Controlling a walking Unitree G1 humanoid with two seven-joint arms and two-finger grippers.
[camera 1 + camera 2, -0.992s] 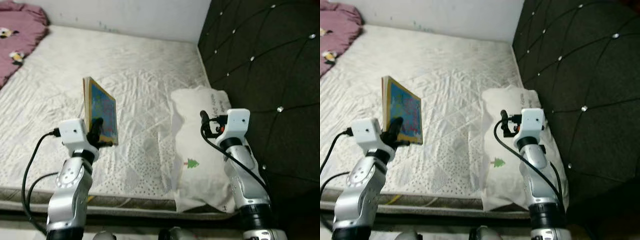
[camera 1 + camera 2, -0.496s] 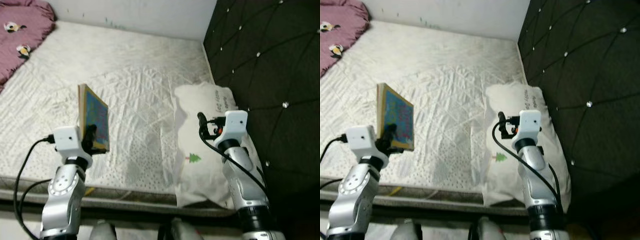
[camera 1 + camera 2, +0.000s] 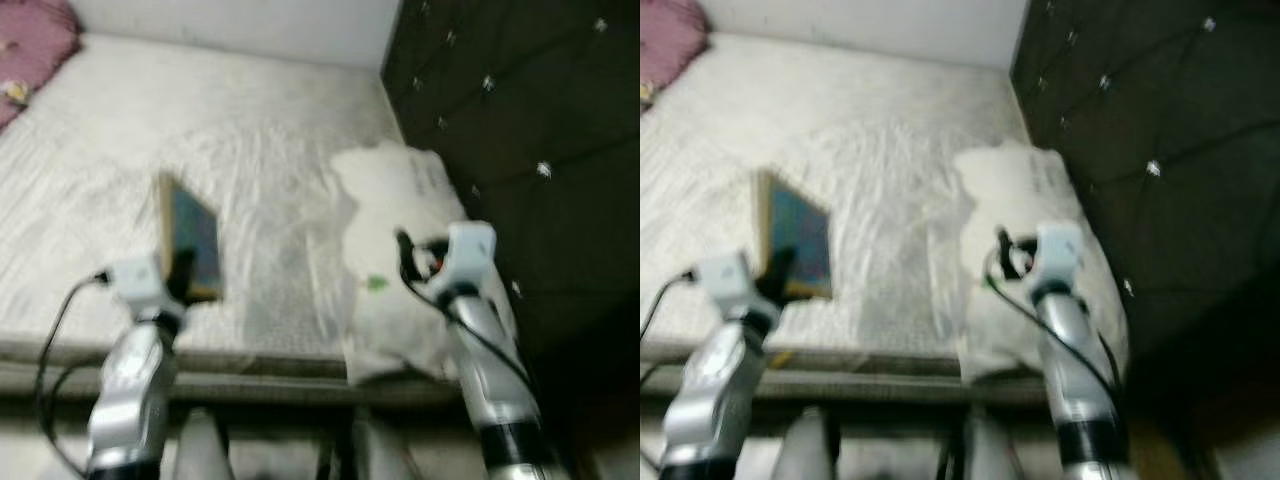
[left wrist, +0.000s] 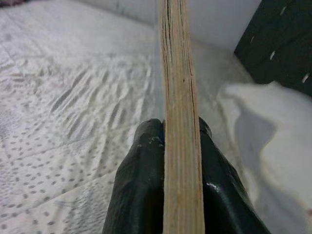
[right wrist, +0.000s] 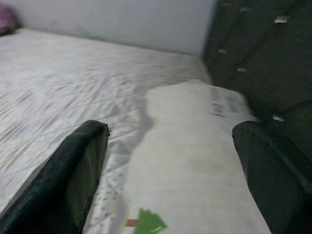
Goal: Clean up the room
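Our left gripper pinches the book by its lower edge, upright, long axis vertical, above the bed's near edge. Our right gripper hovers spread wide over the pillow at the headboard end, so we judge the left arm places the book.

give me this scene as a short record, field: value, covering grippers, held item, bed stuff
left gripper: shut on the book, raised over the near part of the mattress
book: held upright by its lower edge, colourful blue cover
right gripper: open, holding nothing, above the pillow
pillow: white, small green print, lying beside the headboard
mattress: white quilted cover
headboard: dark, tufted, on the robot's right
blanket: pink, far left corner of the bed
image quality: head views blurred
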